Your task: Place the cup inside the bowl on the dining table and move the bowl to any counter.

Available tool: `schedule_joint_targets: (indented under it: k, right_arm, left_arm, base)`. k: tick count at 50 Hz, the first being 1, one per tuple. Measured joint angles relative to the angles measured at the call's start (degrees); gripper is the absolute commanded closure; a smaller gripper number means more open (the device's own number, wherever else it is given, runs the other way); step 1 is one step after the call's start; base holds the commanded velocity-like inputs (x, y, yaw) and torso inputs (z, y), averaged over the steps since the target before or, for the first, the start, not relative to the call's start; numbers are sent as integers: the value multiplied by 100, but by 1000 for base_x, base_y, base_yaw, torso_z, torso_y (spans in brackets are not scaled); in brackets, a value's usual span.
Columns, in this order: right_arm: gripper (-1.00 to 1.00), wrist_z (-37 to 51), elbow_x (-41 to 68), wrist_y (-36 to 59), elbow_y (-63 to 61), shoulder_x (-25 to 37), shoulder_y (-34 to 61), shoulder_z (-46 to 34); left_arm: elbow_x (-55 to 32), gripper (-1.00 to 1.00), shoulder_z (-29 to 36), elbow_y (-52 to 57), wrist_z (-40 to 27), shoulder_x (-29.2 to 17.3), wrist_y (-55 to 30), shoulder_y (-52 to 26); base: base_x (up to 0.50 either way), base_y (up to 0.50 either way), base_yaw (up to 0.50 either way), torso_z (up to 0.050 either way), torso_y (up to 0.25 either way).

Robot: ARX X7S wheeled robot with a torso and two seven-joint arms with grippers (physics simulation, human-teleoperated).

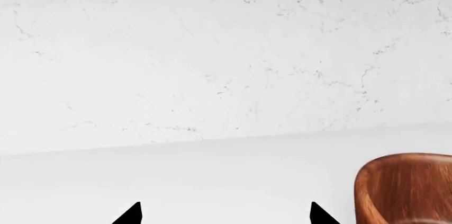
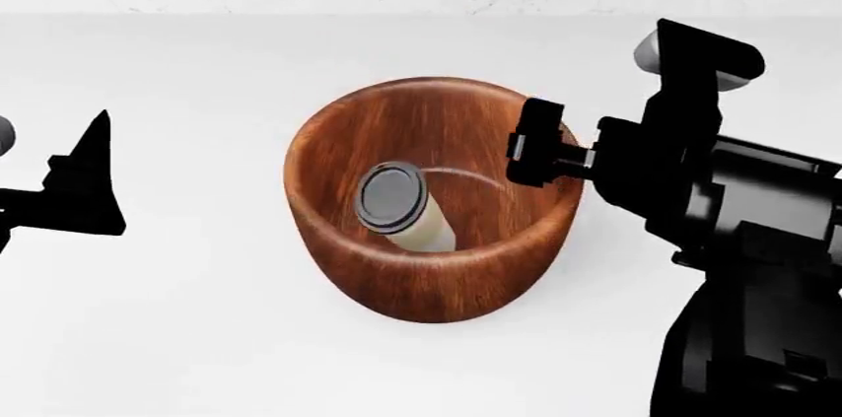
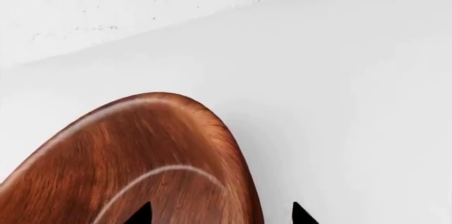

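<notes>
Reddish wood bowl (image 2: 435, 202) sits on the counter (image 2: 184, 338), cup (image 2: 400, 205) lying inside. My right gripper (image 3: 220, 214) straddles its rim, spread; left gripper (image 1: 226, 214) spread beside it. Neither is holding anything now, I reckon.

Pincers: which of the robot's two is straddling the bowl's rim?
The right pincer, one tip inside the bowl and one outside; the left pincer stands apart from it.
</notes>
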Motion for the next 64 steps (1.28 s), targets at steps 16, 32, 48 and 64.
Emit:
schedule_joint_targets:
  k: [16,32,48,64]
  right_arm:
    - [-100,211,-234,-195,-3149,-166,-1376,-119]
    - [-100,173,-309,1196,-6748,-128,-1982,-187]
    - [-100,210,-284,1330,-6893,-86,-1157,-335]
    - [-100,332,-289,554,-5721,-31,-301,-480]
  left_arm:
    - [194,-100,250,-425,-57,236,72,-387]
    - [153,-100,429,-933,-77,477,-434,-1593]
    - [210,-100,646,-1866,85,839,-603,-3110]
    - [622,-100,972,-3804,641,1260,362,-4316]
  base:
    - [0,0,0,0,0]
    - [0,0,0,0,0]
    - [0,0,0,0,0]
    - [0,0,0,0,0]
